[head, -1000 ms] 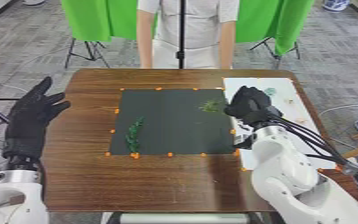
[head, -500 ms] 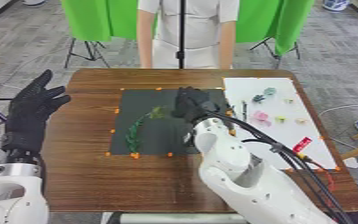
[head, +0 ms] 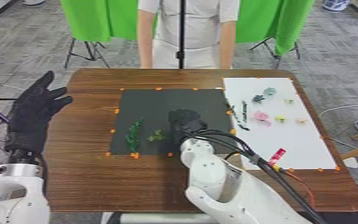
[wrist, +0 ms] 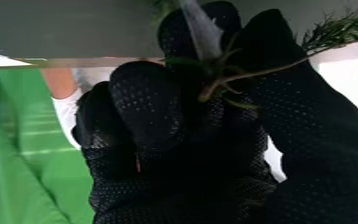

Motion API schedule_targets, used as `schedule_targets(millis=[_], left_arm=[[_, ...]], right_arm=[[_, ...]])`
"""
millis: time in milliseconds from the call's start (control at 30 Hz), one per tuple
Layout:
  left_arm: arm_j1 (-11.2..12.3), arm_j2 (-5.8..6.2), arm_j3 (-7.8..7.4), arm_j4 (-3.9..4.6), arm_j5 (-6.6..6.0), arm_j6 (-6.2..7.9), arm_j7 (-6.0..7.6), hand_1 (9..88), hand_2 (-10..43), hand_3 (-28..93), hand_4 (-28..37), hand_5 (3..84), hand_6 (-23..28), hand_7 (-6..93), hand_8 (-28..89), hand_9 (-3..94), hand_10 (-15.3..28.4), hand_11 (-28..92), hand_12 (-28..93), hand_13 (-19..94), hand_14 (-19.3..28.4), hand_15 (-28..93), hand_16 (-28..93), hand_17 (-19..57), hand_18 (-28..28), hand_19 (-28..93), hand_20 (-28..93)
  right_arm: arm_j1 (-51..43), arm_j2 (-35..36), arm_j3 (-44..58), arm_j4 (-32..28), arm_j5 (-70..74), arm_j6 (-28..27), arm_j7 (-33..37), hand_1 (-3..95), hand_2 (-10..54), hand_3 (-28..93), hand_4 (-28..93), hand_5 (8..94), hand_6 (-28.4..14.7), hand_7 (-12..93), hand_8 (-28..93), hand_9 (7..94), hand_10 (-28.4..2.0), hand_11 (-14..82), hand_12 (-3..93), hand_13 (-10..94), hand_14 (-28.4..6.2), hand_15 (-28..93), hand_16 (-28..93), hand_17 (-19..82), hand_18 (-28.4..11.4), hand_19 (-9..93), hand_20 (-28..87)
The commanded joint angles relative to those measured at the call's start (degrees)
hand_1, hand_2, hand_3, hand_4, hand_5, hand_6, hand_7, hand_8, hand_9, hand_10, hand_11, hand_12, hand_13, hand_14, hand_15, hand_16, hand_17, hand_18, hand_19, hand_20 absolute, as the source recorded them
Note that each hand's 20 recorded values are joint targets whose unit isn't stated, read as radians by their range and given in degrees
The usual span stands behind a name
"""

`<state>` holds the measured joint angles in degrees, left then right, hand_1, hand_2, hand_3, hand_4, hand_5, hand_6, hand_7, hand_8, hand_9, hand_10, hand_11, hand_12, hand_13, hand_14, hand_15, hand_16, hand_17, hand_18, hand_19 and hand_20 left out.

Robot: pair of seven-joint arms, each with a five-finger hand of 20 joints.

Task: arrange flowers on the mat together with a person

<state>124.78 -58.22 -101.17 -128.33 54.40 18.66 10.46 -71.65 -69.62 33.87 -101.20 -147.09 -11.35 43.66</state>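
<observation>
Right hand (head: 185, 119) and sprig (head: 156, 135) nearer robot

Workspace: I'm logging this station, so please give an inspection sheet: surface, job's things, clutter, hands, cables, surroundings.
Surface: brown table, dark mat, white mat.
Job's things: green stem on dark mat; pink flower on white mat.
Clutter: red tag by the cables.
Hands: left hand open, beside table; right hand pinches sprig over dark mat.
Cables: black cables along right arm.
Surroundings: green cloth behind table.
</observation>
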Motion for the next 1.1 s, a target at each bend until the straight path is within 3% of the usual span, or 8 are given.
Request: schedule_targets(millis=[33,200,333,400,667,867,1100], left_arm=[[-0.3,0.67,0.5,0.11,0.01,-0.09,-0.96,22.9,9.4,75,-28.3,33.8,6.3,6.3,-7,34.6,19.2,22,10,25,26.5,53,-10,-8.1,22.3,49,15],[-1.4,0.96,1.18,0.54,0.25,-0.75,-1.8,23.2,9.3,75,-28.2,33.7,6.3,6.3,-7,34.6,19.3,22,10,25,26.5,53,-10,-8.1,22.3,49,15],[-1.7,1.13,1.31,0.44,0.44,-0.67,-1.97,23.4,9.2,75,-28.1,33.7,6.4,6.3,-7,34.7,19.3,22,10,25,26.5,53,-10,-8.1,22.4,49,15],[-2.0,1.12,1.36,0.64,0.44,-0.92,-2.2,23.5,9.1,75,-28.0,33.8,6.4,6.4,-7,34.7,19.2,22,10,25,26.5,53,-10,-8.1,22.4,49,15],[-2.5,1.03,1.7,0.87,0.49,-1.16,-2.16,23.9,8.0,77,-27.9,34.3,6.2,7.1,-7,35.0,19.1,23,10,25,26.2,53,-9,-8.0,22.2,49,15],[-3.0,1.33,2.29,1.06,0.38,-1.08,-2.1,24.4,7.3,79,-28.1,34.9,6.2,7.6,-8,35.5,18.9,24,10,25,25.9,54,-9,-7.9,21.9,49,15],[-2.4,1.53,2.06,0.78,0.29,-0.74,-2.24,24.5,6.8,79,-28.2,35.1,5.9,8.3,-8,35.7,18.8,24,10,25,25.9,54,-10,-7.8,21.7,49,15]], right_arm=[[1.4,-2.4,-2.1,-0.2,-0.5,-2.1,1.7,50.2,-9.3,60,-20,91.2,-0.3,19,7,91.0,-12.6,39.2,21.9,80,-11.8,71,21,49,-23.9,93,38],[2.2,-3.3,-2.7,0.7,-1.3,-0.6,3.2,49.2,-8.6,62,-20,93.3,0.6,20,7,93.4,-11.6,41.6,21.6,84,-10.9,72,21,52,-24.3,93,44],[3.2,-3.5,-3.2,1.3,-1.1,-0.2,5.0,46.7,-6.3,64,-20,93.7,1.0,24,-4,93.7,-11.4,45.4,19.6,86,-10.5,71,22,54,-24.2,93,47],[3.3,-3.9,-2.8,1.2,0.3,-1.1,6.3,45.1,-4.3,64,-19,93.7,1.4,27,-11,93.7,-11.2,47.1,18.3,88,-10.2,70,23,56,-24.2,93,47],[2.1,-5.3,-1.7,0.8,1.7,-6.2,6.5,42.5,-2.8,64,-19,93.7,1.2,31,-14,93.7,-10.9,50.3,15.9,92,-9.1,67,23,59,-23.6,93,48],[1.2,-5.7,-1.3,0.1,3.3,-7.3,6.3,36.0,-3.5,61,-19,92.5,-1.3,17,-12,93.7,-10.9,44.0,15.7,91,-9.1,63,25,59,-22.8,93,44],[1.6,-5.3,-1.6,-0.9,3.1,-4.5,6.0,32.1,-3.2,60,-19,88.3,-3.1,14,-12,93.7,-11.1,40.9,15.6,92,-8.3,59,23,60,-21.5,93,37]])
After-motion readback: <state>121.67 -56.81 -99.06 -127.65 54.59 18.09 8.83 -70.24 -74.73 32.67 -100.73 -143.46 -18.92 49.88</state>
